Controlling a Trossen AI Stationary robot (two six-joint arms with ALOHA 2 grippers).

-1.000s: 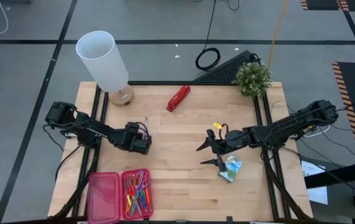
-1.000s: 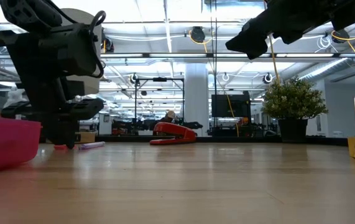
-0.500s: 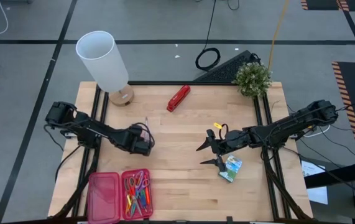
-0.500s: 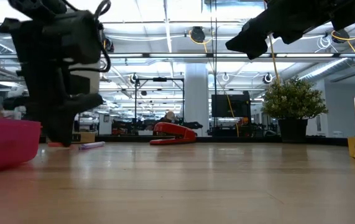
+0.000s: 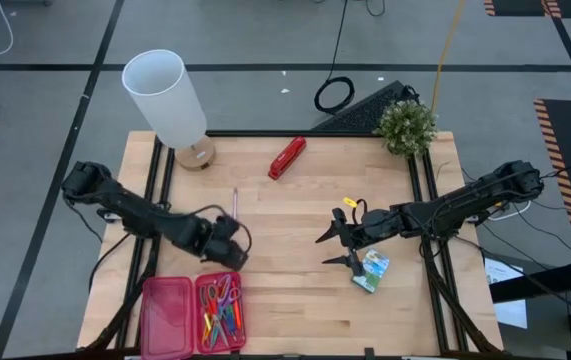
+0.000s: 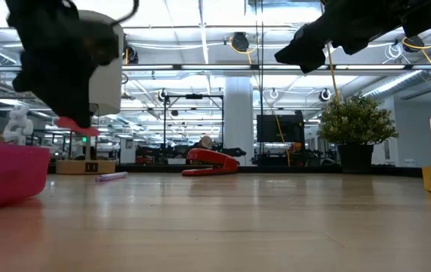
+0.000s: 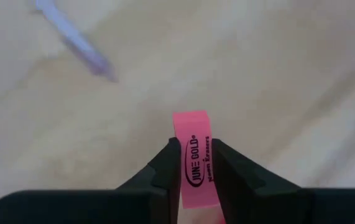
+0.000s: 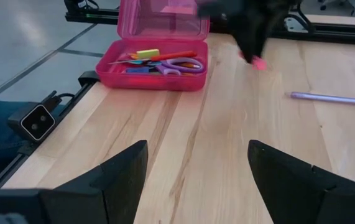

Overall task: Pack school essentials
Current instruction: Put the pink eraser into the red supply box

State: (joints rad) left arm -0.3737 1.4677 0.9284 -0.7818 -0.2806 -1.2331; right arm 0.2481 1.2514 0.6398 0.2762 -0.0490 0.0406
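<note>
The eraser (image 7: 193,155) is bright pink with black lettering, held in the black left gripper (image 7: 192,163). The pencil case (image 8: 157,53) is magenta pink. The pen (image 8: 330,98) is pale purple. The counter (image 5: 295,210) is light wood grain. The stapler (image 5: 287,157) is red, the crayon box (image 5: 373,271) green.

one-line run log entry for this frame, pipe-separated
left gripper: shut on pink eraser, lifted near pink case | right gripper: open, idle by crayon box | purple pen: on table

Left gripper (image 5: 227,250) clamped and raised; right gripper (image 5: 343,247) agape, aloft
</note>
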